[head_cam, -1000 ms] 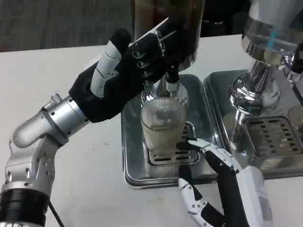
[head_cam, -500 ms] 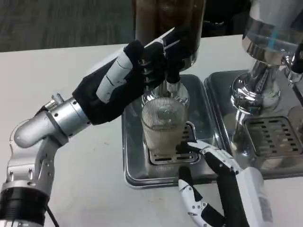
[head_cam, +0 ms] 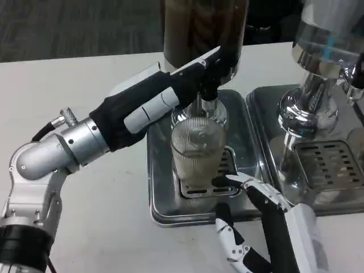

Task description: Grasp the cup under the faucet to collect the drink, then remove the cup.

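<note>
In the head view, the ribbed glass cup [head_cam: 197, 152] was seen standing upright at centre frame on the grille of the steel drip tray [head_cam: 162, 193], directly beneath the faucet [head_cam: 206, 91] of the dark drink dispenser [head_cam: 202, 31] at the top. The cup appeared partly filled with a pale liquid. The left hand [head_cam: 170, 94], black-gloved, was stretched from the left of the frame up to the faucet, its fingers laid against the tap; whether the tap was gripped or merely pressed could not be told. The right hand [head_cam: 253, 222] was seen at lower centre-right, its fingers [head_cam: 242, 181] spread and held near the base of the cup, nothing being grasped; whether the glass was touched could not be made out. A second chrome dispenser [head_cam: 318, 74] with its own tray stood at the right on the white counter [head_cam: 96, 74].

The step in hand was judged to be the filling. It would be done well if the cup were kept centred under the spout, the tap released before the rim was reached, and the glass then gripped firmly around its ribbed wall and drawn out level.
</note>
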`<act>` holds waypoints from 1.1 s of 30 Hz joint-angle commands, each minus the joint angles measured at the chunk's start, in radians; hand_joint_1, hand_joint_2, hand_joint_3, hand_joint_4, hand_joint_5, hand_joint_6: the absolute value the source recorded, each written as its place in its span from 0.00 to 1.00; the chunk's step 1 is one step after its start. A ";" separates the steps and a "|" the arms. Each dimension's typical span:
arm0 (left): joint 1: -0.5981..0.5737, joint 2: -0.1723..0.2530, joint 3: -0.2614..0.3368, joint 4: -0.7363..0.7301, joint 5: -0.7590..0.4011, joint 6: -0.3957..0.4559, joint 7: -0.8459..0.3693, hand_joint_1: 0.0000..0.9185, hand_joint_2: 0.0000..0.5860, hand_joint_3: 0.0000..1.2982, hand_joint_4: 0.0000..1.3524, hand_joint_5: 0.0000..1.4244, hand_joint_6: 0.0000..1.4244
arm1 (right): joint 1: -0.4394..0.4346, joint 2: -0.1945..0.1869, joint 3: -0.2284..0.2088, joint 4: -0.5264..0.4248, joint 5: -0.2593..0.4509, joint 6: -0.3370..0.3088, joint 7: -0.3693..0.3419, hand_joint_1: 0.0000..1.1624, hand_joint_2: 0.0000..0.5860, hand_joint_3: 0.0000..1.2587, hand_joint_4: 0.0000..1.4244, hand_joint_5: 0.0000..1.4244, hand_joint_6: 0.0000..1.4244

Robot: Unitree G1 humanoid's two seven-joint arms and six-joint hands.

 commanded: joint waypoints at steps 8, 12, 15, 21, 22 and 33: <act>0.015 0.044 -0.081 0.046 0.110 -0.112 0.035 0.00 0.22 0.00 0.00 0.00 0.00 | 0.007 0.004 -0.001 -0.017 0.018 -0.005 0.007 0.42 0.83 0.36 0.22 0.22 0.14; 0.016 0.053 -0.096 0.049 0.133 -0.147 0.054 0.00 0.22 0.00 0.00 0.00 0.00 | 0.007 0.004 -0.001 -0.017 0.020 -0.004 0.008 0.42 0.83 0.36 0.22 0.22 0.14; 0.016 0.061 -0.107 0.052 0.143 -0.166 0.065 0.00 0.22 0.00 0.00 0.00 0.00 | 0.007 0.004 -0.002 -0.017 0.023 -0.004 0.009 0.42 0.83 0.36 0.22 0.22 0.14; 0.015 0.077 -0.130 0.056 0.174 -0.210 0.097 0.00 0.22 0.00 0.00 0.00 0.00 | 0.002 0.006 -0.007 -0.013 0.030 -0.004 0.010 0.42 0.83 0.36 0.22 0.22 0.15; 0.016 0.079 -0.132 0.056 0.180 -0.216 0.102 0.00 0.22 0.00 0.00 0.00 0.00 | 0.003 0.007 -0.007 -0.012 0.031 -0.005 0.010 0.42 0.83 0.36 0.22 0.22 0.15; 0.017 0.095 -0.161 0.061 0.214 -0.258 0.147 0.00 0.22 0.00 0.00 0.00 0.00 | 0.014 0.019 -0.019 -0.026 0.086 -0.007 0.024 0.42 0.83 0.34 0.22 0.22 0.15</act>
